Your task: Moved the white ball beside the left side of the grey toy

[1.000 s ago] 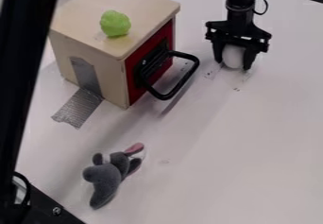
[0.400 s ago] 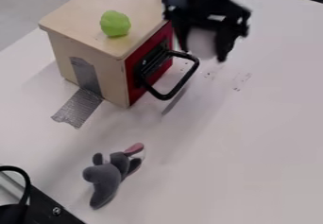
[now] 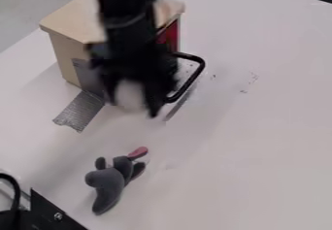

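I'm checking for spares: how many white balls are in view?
1: the ball, held in the tool, in front of the box. The arm or box may hide others.

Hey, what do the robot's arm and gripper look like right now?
The arm is black and thick, with a faint paler streak across it. The gripper is black too, with a broad body and two dark fingers. Blur hides any markings.
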`<state>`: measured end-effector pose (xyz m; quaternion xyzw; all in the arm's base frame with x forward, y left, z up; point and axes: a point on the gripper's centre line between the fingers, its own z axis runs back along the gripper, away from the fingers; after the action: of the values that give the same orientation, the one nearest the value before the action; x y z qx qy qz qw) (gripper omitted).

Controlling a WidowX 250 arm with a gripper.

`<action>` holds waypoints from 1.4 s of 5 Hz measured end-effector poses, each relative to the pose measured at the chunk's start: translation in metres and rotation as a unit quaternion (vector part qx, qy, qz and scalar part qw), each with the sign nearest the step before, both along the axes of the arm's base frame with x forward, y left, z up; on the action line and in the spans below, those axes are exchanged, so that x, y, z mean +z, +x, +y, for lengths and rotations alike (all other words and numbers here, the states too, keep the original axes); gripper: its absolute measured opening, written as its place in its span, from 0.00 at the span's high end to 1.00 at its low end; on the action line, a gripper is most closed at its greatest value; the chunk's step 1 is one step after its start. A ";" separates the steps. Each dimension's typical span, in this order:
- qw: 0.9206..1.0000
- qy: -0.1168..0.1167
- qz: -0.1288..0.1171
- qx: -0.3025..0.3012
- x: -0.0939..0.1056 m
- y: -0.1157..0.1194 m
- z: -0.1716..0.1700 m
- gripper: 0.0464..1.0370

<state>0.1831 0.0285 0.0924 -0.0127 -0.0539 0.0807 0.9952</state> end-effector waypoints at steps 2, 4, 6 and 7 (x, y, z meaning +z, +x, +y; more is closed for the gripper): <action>0.998 0.006 0.018 0.058 -0.034 -0.035 0.058 0.29; 0.997 0.008 0.045 0.061 -0.072 -0.020 0.076 0.29; 0.998 0.022 0.059 0.001 -0.084 -0.001 0.043 0.23; 0.998 0.031 0.057 -0.011 -0.070 -0.001 0.036 0.03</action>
<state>0.1818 0.0643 0.0220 0.0225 0.0009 0.0683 0.9974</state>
